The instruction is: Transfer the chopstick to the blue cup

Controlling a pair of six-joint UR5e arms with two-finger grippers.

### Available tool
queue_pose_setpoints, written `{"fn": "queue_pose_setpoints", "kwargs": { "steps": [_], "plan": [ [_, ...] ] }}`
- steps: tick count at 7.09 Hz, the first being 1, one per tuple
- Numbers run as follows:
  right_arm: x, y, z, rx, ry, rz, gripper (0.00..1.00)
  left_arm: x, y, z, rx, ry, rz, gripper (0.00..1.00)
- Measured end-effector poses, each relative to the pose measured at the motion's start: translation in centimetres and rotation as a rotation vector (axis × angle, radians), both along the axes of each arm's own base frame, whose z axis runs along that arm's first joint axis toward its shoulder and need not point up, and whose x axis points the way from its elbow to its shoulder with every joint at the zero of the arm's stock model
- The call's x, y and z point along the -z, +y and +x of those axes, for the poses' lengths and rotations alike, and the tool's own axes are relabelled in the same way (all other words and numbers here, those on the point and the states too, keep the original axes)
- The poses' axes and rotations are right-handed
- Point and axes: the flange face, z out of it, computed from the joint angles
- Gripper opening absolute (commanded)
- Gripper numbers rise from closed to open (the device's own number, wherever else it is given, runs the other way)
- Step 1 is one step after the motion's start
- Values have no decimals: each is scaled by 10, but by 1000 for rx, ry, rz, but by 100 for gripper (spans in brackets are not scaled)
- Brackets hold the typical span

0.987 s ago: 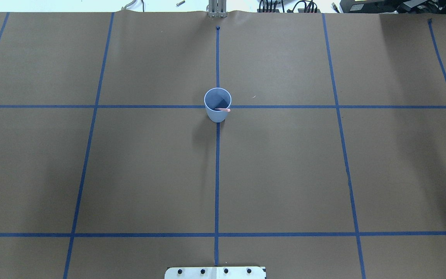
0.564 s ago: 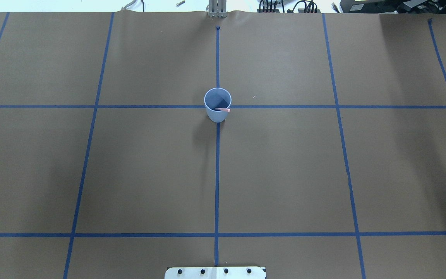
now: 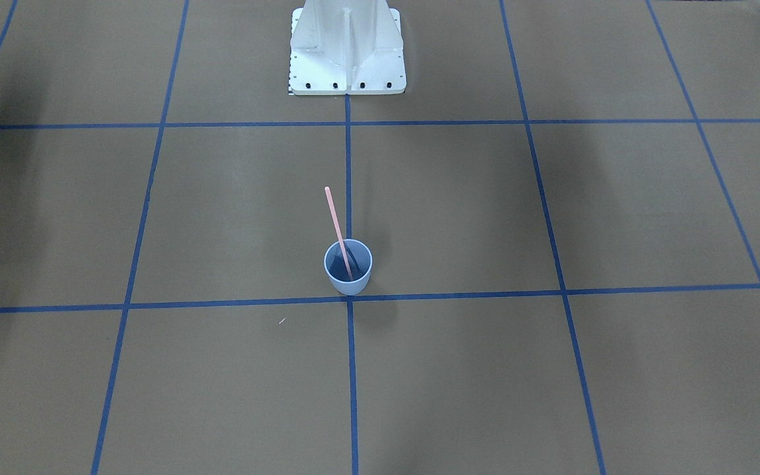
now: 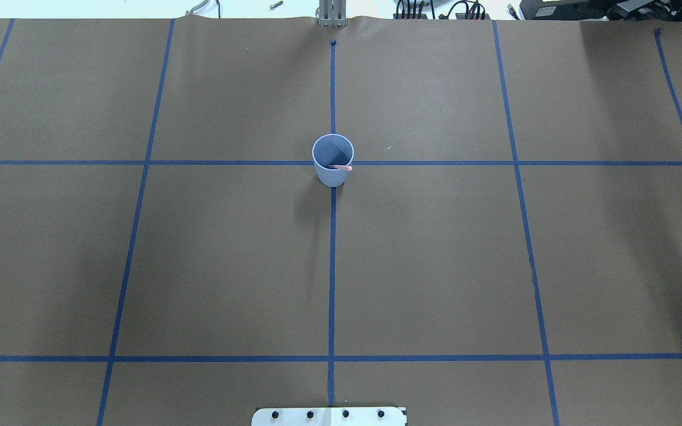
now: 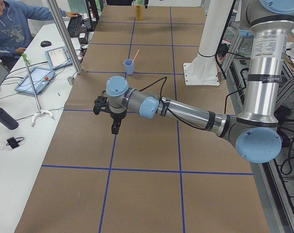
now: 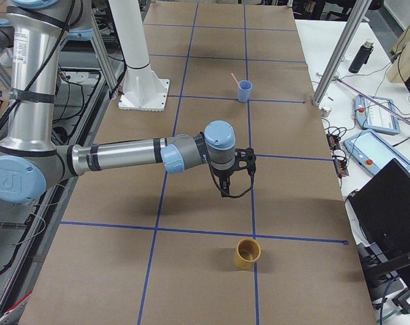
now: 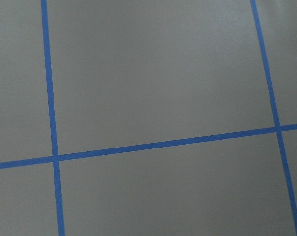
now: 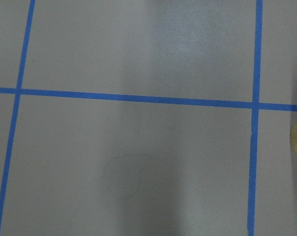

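Far from the left gripper and right gripper (both wide open), the blue cup could be toppled by the leaning pink chopstick.

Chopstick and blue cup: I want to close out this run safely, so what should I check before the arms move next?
1. Chopstick stands inside the blue cup, leaning: ok.
2. Blue cup upright on the table: ok.
3. Left hand well apart from the cup: ok.
4. Right hand well apart from the cup: ok.
5. Hands open and empty: ok.
6. Yellow cup upright, apart from the right hand: ok.
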Motion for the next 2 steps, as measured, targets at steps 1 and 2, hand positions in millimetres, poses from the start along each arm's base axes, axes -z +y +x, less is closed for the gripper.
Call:
{"fn": "queue_pose_setpoints", "kwargs": {
  "steps": [1, 2],
  "plan": [
    [2, -1, 2, -4, -1, 5, 100, 0, 0, 0, -1, 0, 1, 99],
    [3, -1, 3, -6, -2, 6, 100, 0, 0, 0, -2, 1, 1, 99]
  ]
}}
